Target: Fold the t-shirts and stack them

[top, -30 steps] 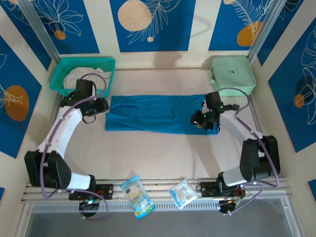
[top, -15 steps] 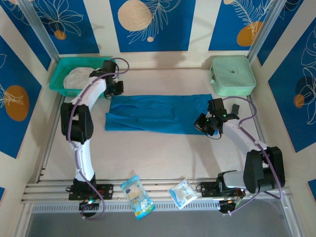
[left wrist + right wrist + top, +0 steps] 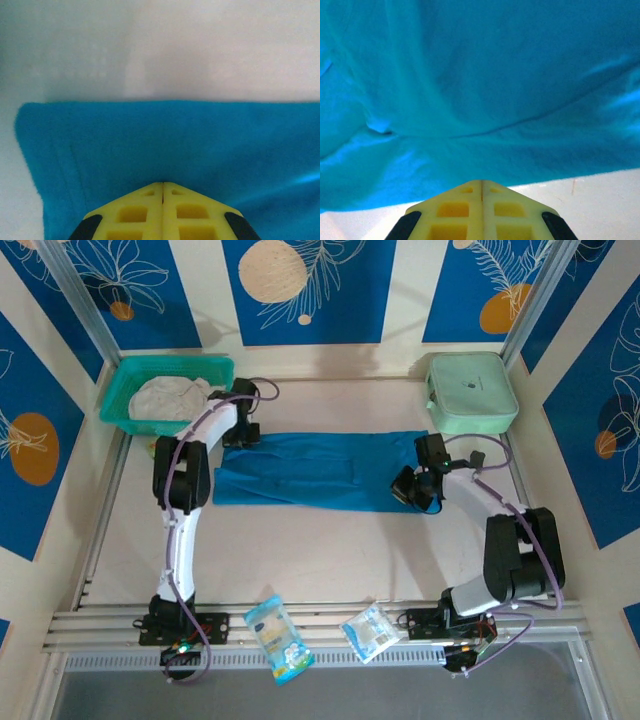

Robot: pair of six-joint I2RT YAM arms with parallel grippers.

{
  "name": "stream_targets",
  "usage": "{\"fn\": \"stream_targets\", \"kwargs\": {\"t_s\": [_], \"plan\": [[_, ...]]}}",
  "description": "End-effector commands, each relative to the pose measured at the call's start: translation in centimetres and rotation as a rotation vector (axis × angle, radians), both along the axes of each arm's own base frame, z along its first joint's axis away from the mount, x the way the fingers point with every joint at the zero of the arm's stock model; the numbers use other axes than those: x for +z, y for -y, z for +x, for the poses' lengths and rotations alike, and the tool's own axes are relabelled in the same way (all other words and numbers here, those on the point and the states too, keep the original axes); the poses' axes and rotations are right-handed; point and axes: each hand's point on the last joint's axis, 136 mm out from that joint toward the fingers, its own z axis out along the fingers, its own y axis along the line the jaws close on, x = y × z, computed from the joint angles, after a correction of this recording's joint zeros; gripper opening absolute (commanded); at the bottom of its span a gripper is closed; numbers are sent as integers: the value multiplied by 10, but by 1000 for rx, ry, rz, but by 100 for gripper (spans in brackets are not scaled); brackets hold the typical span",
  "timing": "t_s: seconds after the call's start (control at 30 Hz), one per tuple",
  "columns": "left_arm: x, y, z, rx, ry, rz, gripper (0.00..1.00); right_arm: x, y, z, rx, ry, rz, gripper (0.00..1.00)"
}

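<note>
The teal-blue t-shirt [image 3: 310,470] lies flat on the table as a long folded rectangle. My left gripper [image 3: 240,432] is down on its far-left corner. In the left wrist view the yellow fingers [image 3: 162,183] meet tip to tip in the blue cloth [image 3: 175,140], shut on it. My right gripper [image 3: 405,490] sits at the shirt's near-right end. Its jaws [image 3: 481,181] are closed right at the cloth's edge, with wrinkled blue fabric [image 3: 495,75] beyond them. The off-white t-shirt [image 3: 170,398] lies bunched in the basket.
The teal mesh basket [image 3: 170,362] stands at the back left, just beside my left arm. A mint-green zip case [image 3: 470,390] is at the back right. Two snack packets [image 3: 275,635] [image 3: 370,630] lie by the near rail.
My left arm came down onto the shirt's far-left corner. Both grippers closed. The right gripper shifted only slightly at the shirt's right end.
</note>
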Motion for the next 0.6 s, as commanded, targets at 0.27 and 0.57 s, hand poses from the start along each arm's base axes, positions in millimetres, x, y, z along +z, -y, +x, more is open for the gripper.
{"fn": "stream_targets", "kwargs": {"t_s": [0.27,0.57], "plan": [[-15,-16,-44,-39,-90,189,0,-41,12,7,-166,-234,-104,0],[-13,-22,-109,17,-126,163,0,-57,11,34,-115,-280,-172,0]]}}
